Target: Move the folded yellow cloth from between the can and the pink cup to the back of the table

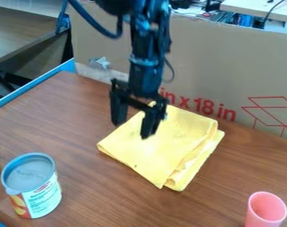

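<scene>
On the tabletop (92, 177), a yellow cloth (175, 142) lies partly hidden behind the widely open, empty end effector (133, 128).

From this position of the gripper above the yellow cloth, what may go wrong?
The gripper hangs open at the folded yellow cloth. If it closes there, it might catch only the upper layer, and the fold could come apart. The pink cup stands upright near the lower right corner of the view; a wide sideways sweep, if low, could tip it. The can at lower left might be bumped likewise.

Cloth (164, 146) – matt, tbl (104, 190) – smooth wood
</scene>
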Available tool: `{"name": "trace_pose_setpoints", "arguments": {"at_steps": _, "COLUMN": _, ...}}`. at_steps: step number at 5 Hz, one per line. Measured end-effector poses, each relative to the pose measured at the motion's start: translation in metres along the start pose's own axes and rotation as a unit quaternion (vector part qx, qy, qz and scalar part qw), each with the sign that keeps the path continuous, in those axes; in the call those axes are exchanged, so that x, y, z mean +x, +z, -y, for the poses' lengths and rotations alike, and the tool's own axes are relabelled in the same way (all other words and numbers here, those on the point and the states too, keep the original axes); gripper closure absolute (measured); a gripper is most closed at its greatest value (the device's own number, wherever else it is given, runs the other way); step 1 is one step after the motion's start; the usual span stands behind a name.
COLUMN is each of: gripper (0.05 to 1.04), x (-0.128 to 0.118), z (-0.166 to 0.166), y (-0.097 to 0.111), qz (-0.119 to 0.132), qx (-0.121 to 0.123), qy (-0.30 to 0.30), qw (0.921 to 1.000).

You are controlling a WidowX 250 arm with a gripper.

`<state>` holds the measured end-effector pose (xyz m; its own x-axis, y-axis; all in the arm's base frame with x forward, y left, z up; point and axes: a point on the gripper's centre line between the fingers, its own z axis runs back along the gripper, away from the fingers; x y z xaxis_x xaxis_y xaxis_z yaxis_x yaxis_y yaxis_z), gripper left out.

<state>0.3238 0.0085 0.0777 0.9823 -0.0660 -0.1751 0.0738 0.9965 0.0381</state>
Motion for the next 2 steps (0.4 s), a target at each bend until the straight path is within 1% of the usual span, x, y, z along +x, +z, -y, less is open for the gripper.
{"name": "trace_pose_setpoints", "arguments": {"at_steps": 1, "gripper": 0.081, "x": -0.010, "z": -0.003, "y": 0.019, "qz": 0.003, "qx": 0.010, "qy": -0.009, "qw": 0.9999}}
{"name": "trace_pose_setpoints", "arguments": {"at_steps": 2, "gripper": 0.081, "x": -0.021, "z": -0.004, "y": 0.039, "qz": 0.037, "qx": 0.017, "qy": -0.018, "qw": 0.9990}}
